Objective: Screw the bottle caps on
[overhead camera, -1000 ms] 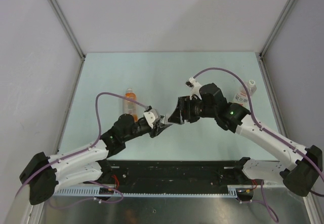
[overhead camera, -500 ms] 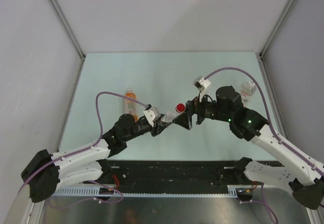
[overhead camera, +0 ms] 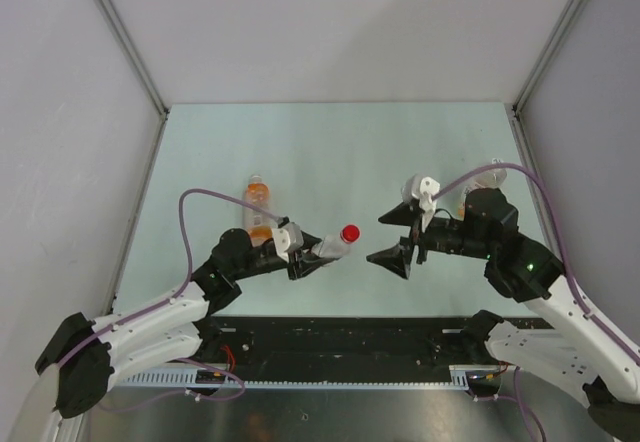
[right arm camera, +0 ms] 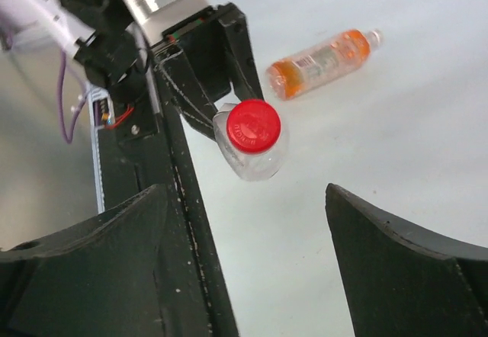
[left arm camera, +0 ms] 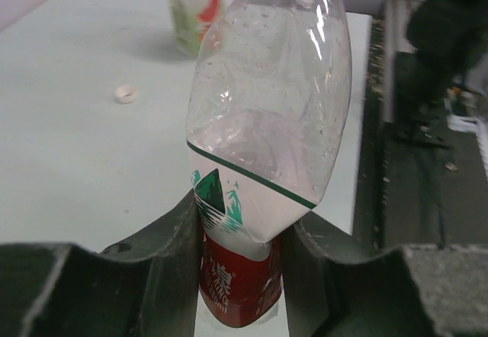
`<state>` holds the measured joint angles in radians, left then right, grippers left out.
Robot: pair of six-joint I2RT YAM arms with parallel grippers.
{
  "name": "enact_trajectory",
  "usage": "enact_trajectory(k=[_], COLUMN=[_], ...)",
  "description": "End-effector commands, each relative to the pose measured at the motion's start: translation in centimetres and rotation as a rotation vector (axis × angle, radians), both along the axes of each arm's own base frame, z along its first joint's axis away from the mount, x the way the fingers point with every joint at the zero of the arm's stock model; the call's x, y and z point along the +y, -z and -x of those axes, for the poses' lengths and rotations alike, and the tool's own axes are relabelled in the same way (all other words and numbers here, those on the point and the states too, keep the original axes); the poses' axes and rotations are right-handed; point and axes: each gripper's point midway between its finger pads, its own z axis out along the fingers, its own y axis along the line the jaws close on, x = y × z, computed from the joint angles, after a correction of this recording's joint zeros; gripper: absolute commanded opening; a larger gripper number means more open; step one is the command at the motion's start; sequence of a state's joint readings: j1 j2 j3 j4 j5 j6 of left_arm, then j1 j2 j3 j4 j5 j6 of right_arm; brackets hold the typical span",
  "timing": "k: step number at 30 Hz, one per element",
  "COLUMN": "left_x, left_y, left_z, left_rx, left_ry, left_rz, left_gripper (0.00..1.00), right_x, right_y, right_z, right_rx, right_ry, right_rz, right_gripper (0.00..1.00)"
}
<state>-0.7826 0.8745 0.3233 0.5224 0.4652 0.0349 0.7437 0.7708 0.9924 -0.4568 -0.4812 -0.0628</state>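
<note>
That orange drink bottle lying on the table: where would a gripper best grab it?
Around the middle of the orange bottle, coming straight down from above. It lies flat on its side on the table, so both round flanks are exposed and the open right gripper could close across its width. The neck end is narrower and probably slips more easily.

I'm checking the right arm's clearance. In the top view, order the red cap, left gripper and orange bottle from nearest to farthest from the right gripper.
1. Red cap: just left of the open right gripper, on the held bottle.
2. Left gripper: further left, clamped on that bottle's body.
3. Orange bottle: farthest, lying flat further left and back.
</note>
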Motion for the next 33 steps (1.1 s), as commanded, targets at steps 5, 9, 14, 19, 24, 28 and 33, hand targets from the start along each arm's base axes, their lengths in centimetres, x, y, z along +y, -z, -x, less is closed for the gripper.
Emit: enact_trajectory(k=[5, 9, 14, 19, 24, 28, 33], left_x=[-0.7, -0.7, -0.8, -0.8, -0.8, -0.9, -1.0], left_y=[-1.2, -1.0, -1.0, -1.0, -1.0, -0.9, -0.7], left_z=[4.1, 4.5, 4.6, 4.7, 4.4, 4.3, 4.2], left_rx=[-0.096, -0.095, -0.089, -0.089, -0.086, -0.088, -0.083], left_ry=[0.268, 0.296, 0.304, 0.306, 0.293, 0.298, 0.292], left_rz=[0.029, 0.024, 0.024, 0.023, 0.021, 0.016, 0.011], left_gripper=[0.00, 0.00, 0.00, 0.00, 0.00, 0.00, 0.00], right_x=[0.7, 1.1, 1.9, 3.0, 4.0, 4.1, 4.1], right_y=[-0.6, -1.0, -1.0, -0.1, 0.4, 0.3, -0.4], right_z=[4.3, 4.1, 3.9, 3.6, 3.6, 4.0, 4.9], right_rx=[-0.410, -0.467, -0.481, -0.466, -0.447, -0.449, -0.463], right_ry=[-0.380, -0.390, -0.403, -0.422, -0.438, -0.452, -0.475], right_rz=[-0.031, -0.037, -0.037, -0.016, -0.010, -0.017, -0.041], right_gripper=[0.85, 0.82, 0.74, 0.68, 0.66, 0.65, 0.64])
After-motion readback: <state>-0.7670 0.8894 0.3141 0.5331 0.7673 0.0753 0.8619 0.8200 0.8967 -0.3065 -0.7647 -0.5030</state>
